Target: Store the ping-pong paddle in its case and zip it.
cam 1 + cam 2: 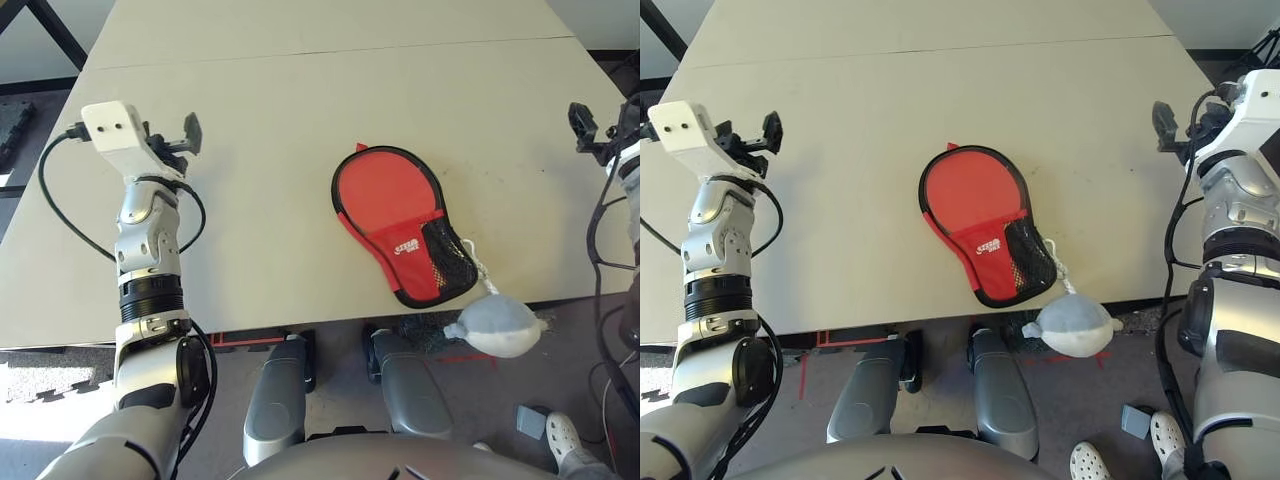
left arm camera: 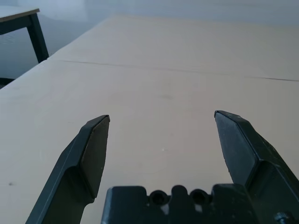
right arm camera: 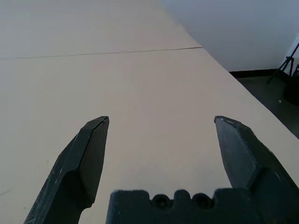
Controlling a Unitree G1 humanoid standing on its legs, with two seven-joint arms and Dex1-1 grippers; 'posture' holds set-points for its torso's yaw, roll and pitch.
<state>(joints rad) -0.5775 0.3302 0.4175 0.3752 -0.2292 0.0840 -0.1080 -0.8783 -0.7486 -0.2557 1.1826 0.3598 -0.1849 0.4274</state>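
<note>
Two grippers, left (image 2: pixel 161 121) and right (image 3: pixel 161 122), hover fingers apart, well clear at the table's (image 1: pixel 300 90) sides | red case (image 1: pixel 400 225) lies flat near the front edge, apparently closed | paddle likely inside.

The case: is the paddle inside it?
Cannot tell. The case lies flat near the table's front edge, its red fabric covering whatever it holds. A fluffy ball on a cord hangs past that edge.

Beige table (image 1: pixel 300 90), grey floor (image 1: pixel 480 400)
</note>
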